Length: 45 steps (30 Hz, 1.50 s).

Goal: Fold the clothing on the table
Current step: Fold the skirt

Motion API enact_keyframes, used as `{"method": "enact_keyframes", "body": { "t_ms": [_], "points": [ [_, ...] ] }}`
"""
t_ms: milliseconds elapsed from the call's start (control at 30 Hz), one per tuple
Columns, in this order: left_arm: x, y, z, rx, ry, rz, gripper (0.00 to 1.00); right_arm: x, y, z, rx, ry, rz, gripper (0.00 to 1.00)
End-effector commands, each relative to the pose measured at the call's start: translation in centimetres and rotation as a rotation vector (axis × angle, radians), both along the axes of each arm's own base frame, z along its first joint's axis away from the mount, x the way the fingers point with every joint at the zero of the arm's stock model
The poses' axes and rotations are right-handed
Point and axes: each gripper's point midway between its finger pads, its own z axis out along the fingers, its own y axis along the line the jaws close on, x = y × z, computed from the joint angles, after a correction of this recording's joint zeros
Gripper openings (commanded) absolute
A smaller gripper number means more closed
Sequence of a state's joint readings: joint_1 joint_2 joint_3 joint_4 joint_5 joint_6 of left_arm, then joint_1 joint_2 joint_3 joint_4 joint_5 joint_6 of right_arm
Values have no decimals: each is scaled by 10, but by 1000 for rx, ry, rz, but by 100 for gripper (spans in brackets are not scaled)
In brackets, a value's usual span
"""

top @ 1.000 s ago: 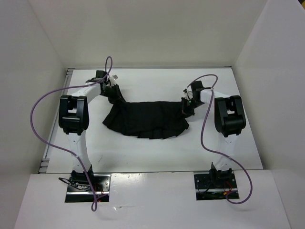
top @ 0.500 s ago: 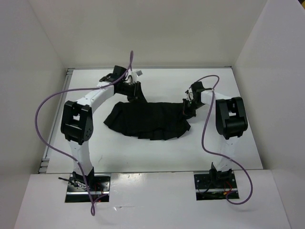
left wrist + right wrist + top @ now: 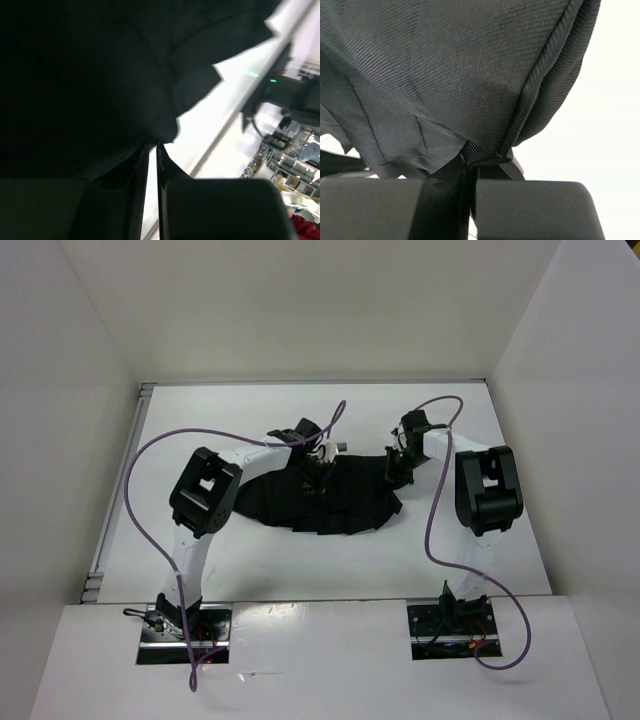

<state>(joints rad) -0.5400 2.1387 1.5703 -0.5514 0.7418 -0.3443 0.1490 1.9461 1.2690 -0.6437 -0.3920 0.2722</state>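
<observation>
Ample bare table (image 3: 200, 420) on all sides of black pleated skirt (image 3: 340, 505) lying mid-table, long axis left-right, left gripper (image 3: 315, 475) shut and empty over its middle, right gripper (image 3: 397, 464) clamped on its right end.

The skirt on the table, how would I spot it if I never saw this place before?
Find the big white table with white walls around it. In its middle lies the black skirt, pinched by the right fingers. It is the only soft, pleated cloth there, nothing like the hard black fingers.
</observation>
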Motion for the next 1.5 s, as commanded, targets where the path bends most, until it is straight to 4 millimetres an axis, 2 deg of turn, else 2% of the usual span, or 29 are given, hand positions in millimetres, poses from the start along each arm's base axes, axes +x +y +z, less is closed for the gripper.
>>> {"method": "enact_keyframes", "body": {
  "t_ms": [0,33,100,167,233,267,300,400,467,567,600,633,700,767,833,867,933,967,1000,1033,1100,1200,1233,1267,1300,1333,1433,1467],
  "points": [
    [5,2,-20,67,-15,15,17,-2,7,29,24,-56,13,0],
    [7,2,-31,80,-7,31,15,-2,8,29,26,-52,5,0],
    [7,5,-50,123,19,48,14,-2,12,43,57,-81,13,0],
    [7,9,-58,147,14,68,14,1,17,56,72,-116,26,0],
    [9,10,-61,154,6,81,14,-4,26,79,109,-149,50,0],
    [11,11,-63,166,5,92,14,1,27,91,115,-183,51,0],
    [11,12,-68,179,8,96,14,-4,35,109,149,-207,64,0],
    [14,10,-69,175,6,103,14,-13,59,141,223,-263,130,0],
    [17,7,-71,171,7,113,14,-20,69,146,241,-263,152,0],
    [29,-2,-60,139,-8,124,14,-30,86,154,287,-263,195,0],
    [32,-6,-56,121,-17,120,14,-35,95,164,338,-269,220,0],
    [36,-8,-47,107,-36,122,14,-31,100,173,372,-294,228,0],
    [39,-10,-44,100,-46,122,14,-34,109,193,423,-333,246,0],
    [43,-13,-37,92,-58,123,14,-34,115,202,431,-354,263,0],
    [47,-11,-33,84,-53,128,14,-31,118,201,423,-356,266,0],
    [48,-12,-24,78,-62,128,14,-30,116,194,401,-342,261,0],
    [51,-10,6,39,-99,136,20,-25,110,183,345,-342,239,0],
    [55,-5,18,29,-120,142,38,-25,109,181,339,-334,245,0],
    [56,2,45,9,-152,158,46,-25,107,179,327,-328,238,0],
    [56,5,56,16,-179,160,52,-23,105,178,308,-339,238,0],
    [59,21,89,8,-248,175,58,-18,101,180,297,-353,224,0],
    [63,47,115,23,-307,206,58,-18,99,180,281,-352,225,0],
    [73,60,118,45,-329,250,58,-16,100,184,283,-362,226,0],
    [76,70,110,78,-324,266,56,-16,98,184,270,-367,228,0],
    [82,79,113,94,-343,295,53,-12,94,184,259,-371,214,0],
    [92,99,107,134,-345,347,48,-13,93,186,258,-370,213,0],
    [104,132,79,235,-319,425,37,-10,91,191,241,-379,204,0],
    [116,154,67,309,-325,497,26,-10,91,191,241,-379,204,0]
  ]
}}
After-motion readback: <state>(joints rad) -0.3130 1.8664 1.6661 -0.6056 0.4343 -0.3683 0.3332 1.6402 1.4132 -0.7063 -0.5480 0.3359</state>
